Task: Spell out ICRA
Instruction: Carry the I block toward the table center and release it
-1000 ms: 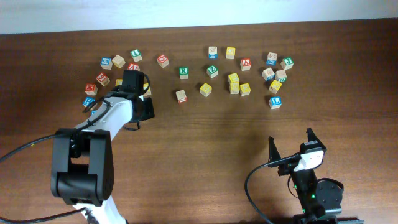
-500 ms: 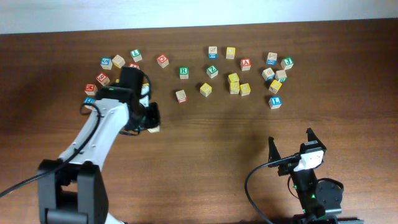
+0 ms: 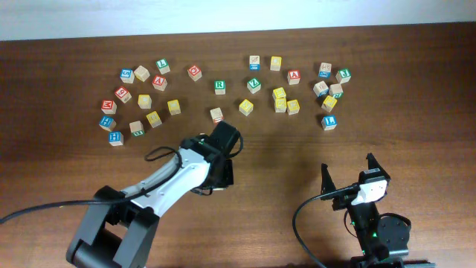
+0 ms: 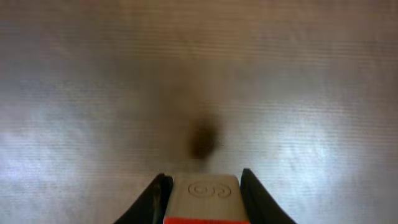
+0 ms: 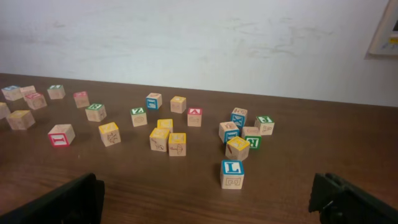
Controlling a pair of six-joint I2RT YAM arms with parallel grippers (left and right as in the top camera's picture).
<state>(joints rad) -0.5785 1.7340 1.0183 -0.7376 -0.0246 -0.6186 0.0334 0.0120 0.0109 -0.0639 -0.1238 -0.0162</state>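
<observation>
Entry: a wooden block (image 4: pixel 204 194) is being gripped between the fingers of the left gripper (image 4: pixel 203 182), the jaws being narrowed onto its two sides. A spiral mark is being shown on its upper face, with an orange-red band at the lower edge; its letter cannot be read. The block is being carried above the table (image 4: pixel 323 93), and a dark, blurred shadow (image 4: pixel 201 139) is being cast on the wood ahead of it. From overhead the block is being hidden by the left arm (image 3: pixel 178 175), which is being stretched across the middle of the table, in front of the rows of blocks.

A pale block (image 3: pixel 216 115) is lying just behind the arm's end, with a yellow block (image 3: pixel 246 106) near it. A green R block (image 3: pixel 219 86) and a red A block (image 3: pixel 294 76) are lying further back, well apart from each other. A cluster of blocks (image 3: pixel 137 100) is spread at the back left. Another group is lying at the back right, with a blue L block (image 3: pixel 329 121) at its near edge.

The right gripper (image 3: pixel 348 171) is being held with jaws spread wide and nothing between them, at the near right, well apart from every block.
</observation>
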